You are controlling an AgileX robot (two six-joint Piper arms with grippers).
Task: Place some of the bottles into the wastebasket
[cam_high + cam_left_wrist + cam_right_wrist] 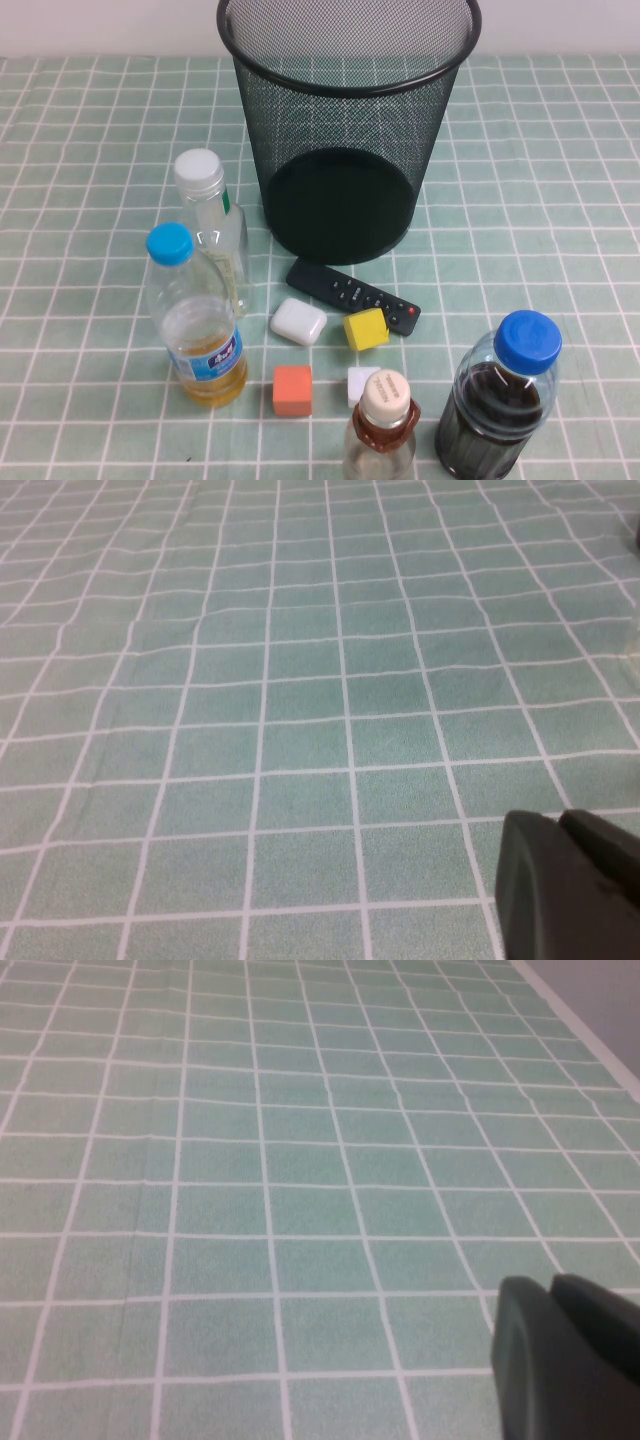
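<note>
The black wire-mesh wastebasket [348, 60] stands upright at the back centre of the table. The slim clear bottle with a white cap [212, 225] stands left of it. The small clear bottle with a beige cap and brown collar [382, 425] stands at the front edge. Neither arm shows in the high view. My left gripper [560, 825] is shut and empty over bare tablecloth. My right gripper [550, 1290] is shut and empty over bare tablecloth too.
A light-blue-capped bottle of yellow liquid [192, 320] stands front left. A blue-capped bottle of dark liquid [500, 400] stands front right. A black remote [352, 294], a white case [298, 322], and yellow [366, 329], orange [292, 390] and white [358, 381] blocks lie in the middle.
</note>
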